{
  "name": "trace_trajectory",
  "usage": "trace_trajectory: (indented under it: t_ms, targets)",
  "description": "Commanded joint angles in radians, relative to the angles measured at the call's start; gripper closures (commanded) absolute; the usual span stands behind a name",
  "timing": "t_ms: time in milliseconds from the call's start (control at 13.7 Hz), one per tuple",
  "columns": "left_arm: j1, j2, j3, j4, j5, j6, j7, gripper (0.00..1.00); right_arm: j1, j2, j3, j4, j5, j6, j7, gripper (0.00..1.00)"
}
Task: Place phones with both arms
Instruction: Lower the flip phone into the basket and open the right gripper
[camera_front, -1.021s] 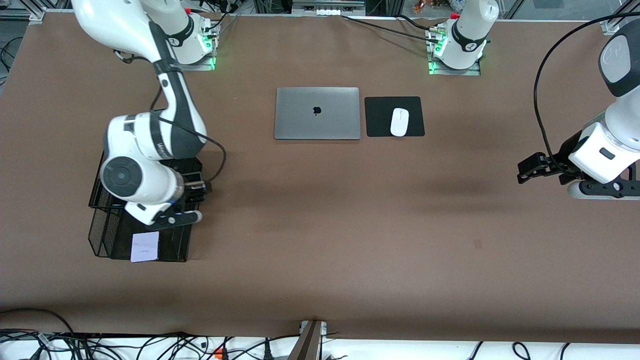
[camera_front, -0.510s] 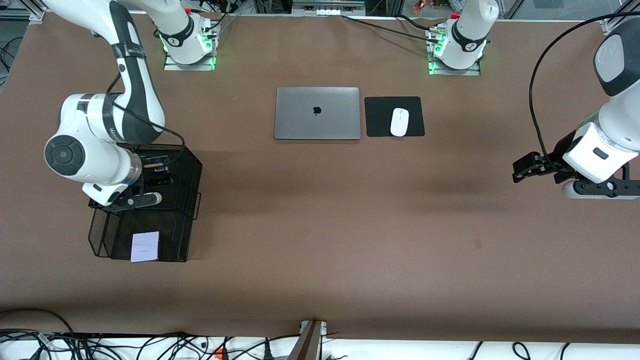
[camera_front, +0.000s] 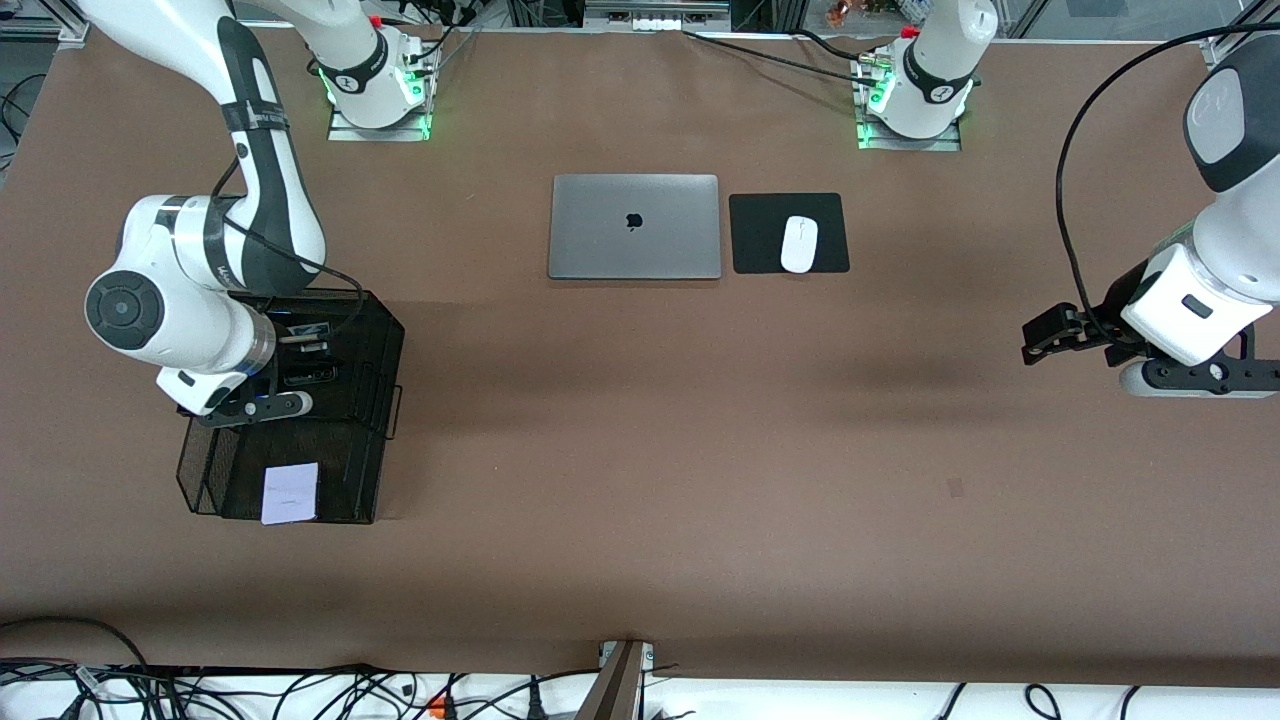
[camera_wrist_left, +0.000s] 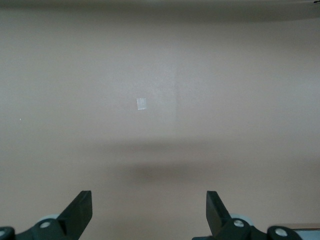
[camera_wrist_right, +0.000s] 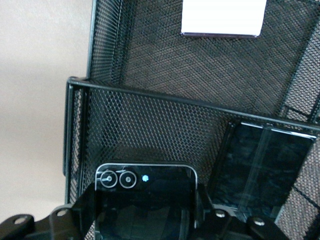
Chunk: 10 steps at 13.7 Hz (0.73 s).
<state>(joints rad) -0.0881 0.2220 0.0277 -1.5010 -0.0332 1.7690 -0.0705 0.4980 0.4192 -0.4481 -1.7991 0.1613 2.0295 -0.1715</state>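
The right pincer (camera_wrist_right: 145, 210) is clenching the small black folded phone (camera_wrist_right: 145, 195) over the black mesh tray (camera_front: 375, 340). The left pincer (camera_wrist_left: 149, 212) is hovering released over bare counter (camera_front: 700, 450), waiting.

Phones (camera_wrist_right: 145, 200) in tray (camera_front: 375, 330) (laptop (camera_front: 634, 227) beside mouse (camera_front: 799, 243)) —

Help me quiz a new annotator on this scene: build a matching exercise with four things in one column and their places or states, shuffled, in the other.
Things:
1. small pale white-lavender squarish phone
2. small black squarish folded phone
3. white computer mouse
4. left gripper

Places or states:
A. on the black rectangular mouse pad
B. gripped by the right gripper, over the tray
C. open, over the bare brown table
D. lying in the black wire-mesh tray, in its part nearer the front camera

Pairs: 1-D, 2-B, 3-A, 4-C
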Motion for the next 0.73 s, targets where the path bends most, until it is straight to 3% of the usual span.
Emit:
trace_trajectory:
  t_ms: [0,510,583,656]
  targets:
    - [-0.006,-0.003,0.003,-0.002,-0.004,-0.008,-0.008,0.0,-0.007,0.009,0.0,0.003,0.038,0.035,-0.025,1.0]
    - [-0.002,-0.003,0.003,-0.002,-0.004,-0.016,-0.002,0.0,-0.006,0.064,0.005,0.035,0.099,0.067,-0.029,1.0]
    - [-0.002,-0.003,0.003,-0.002,-0.004,-0.022,0.001,0.0,-0.006,0.07,0.005,0.037,0.107,0.069,-0.029,0.84]
    - [-0.002,-0.004,0.003,-0.002,-0.004,-0.022,0.005,0.0,-0.006,0.073,0.005,0.038,0.115,0.077,-0.029,0.45]
